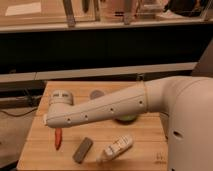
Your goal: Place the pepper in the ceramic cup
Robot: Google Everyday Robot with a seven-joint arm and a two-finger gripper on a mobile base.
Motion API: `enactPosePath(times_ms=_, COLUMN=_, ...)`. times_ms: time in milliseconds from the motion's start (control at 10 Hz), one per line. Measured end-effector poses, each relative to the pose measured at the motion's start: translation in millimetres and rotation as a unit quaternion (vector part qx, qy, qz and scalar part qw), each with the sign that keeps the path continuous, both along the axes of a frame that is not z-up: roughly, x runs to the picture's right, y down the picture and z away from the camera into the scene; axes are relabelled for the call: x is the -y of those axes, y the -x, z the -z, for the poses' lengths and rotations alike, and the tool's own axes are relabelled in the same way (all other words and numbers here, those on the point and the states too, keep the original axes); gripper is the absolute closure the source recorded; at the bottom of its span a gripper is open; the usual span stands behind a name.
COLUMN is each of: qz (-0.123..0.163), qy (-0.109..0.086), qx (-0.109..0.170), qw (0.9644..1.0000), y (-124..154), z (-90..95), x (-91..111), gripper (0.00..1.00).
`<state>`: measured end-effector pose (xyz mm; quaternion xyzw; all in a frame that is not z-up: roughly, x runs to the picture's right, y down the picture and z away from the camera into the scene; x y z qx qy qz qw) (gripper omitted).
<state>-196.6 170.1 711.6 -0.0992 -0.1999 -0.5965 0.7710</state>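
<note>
The pepper (58,139) is a small red-orange chili lying on the wooden table (145,155) near its left side, pointing toward the front. My gripper (54,128) is at the left end of the white arm, which reaches across the table from the right. It hovers above the pepper's upper end and is nearly shut. The pepper still rests on the wood. The ceramic cup (96,93) shows as a greyish round rim just behind the arm, near the table's back middle.
A grey rectangular block (83,150) lies just right of the pepper. A white bottle (116,148) lies on its side at the front middle. A green bowl (126,119) peeks from under the arm. A dark shelf unit stands behind the table.
</note>
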Motion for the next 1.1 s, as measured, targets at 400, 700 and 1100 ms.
enactPosePath(times_ms=400, qz=0.021, qy=0.005, qx=0.014, qw=0.9997, y=12.5, z=3.6, x=-5.2, gripper=0.42)
enactPosePath(times_ms=700, qz=0.035, qy=0.008, qx=0.024, qw=0.9991, y=21.6, z=5.9, x=-9.6, gripper=0.32)
enactPosePath(times_ms=1100, qz=0.043, qy=0.013, qx=0.033, qw=0.9984, y=38.8, z=6.5, x=-16.9, gripper=0.20)
